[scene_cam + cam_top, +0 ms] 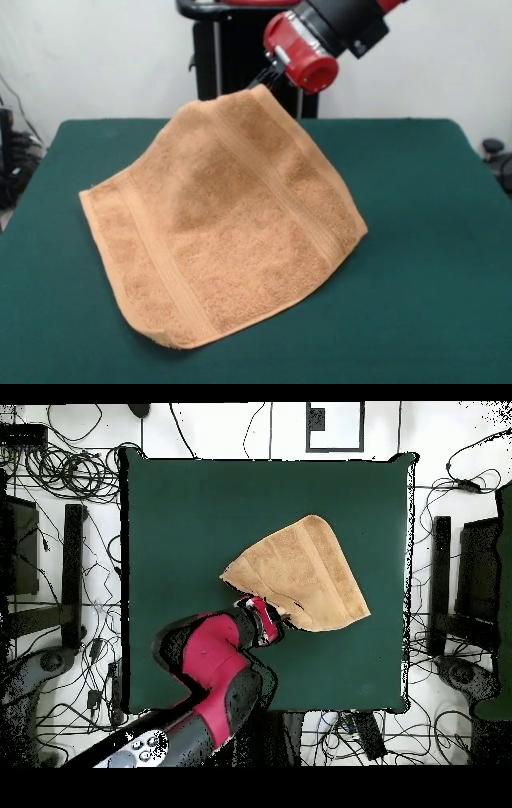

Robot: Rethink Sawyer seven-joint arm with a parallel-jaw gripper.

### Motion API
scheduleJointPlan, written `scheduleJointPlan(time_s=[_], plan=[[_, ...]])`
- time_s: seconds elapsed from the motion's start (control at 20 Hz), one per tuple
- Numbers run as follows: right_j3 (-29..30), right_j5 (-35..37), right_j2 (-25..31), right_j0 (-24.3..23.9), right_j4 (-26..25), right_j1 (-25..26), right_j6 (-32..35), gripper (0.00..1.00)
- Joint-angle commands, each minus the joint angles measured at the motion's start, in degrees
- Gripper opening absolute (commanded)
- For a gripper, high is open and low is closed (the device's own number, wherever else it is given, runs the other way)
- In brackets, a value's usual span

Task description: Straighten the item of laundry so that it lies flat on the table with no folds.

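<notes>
One towel raised by a corner over one table.
The dark green felt-covered table [432, 240] carries one tan-orange terry towel [232, 232], tented mid-table, lower edge resting on the felt; the red-and-black arm's claw [264, 78] is pinched closed on its top corner.

Tan towel [232, 240] on green table [424, 240]

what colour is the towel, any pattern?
Tan-orange towel, plain apart from woven band stripes near two edges; clearest in the front view.
</notes>
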Motion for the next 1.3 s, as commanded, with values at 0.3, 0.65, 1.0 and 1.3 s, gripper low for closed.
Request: scheduleJointPlan(time_s=[0.3, 0.65, 1.0, 1.3], plan=[[2.4, -14.6, 25.7, -13.1, -14.1, -9.5, -0.8, 0.0], [1.2, -11.8, 28.4, -15.5, -19.7, -10.9, 1.3, 0.0], [0.3, -8.5, 27.1, -14.4, -20.1, -10.9, 4.3, 1.0], [0.8, -6.3, 26.9, -13.2, -19.5, -11.6, 5.4, 1.0]])
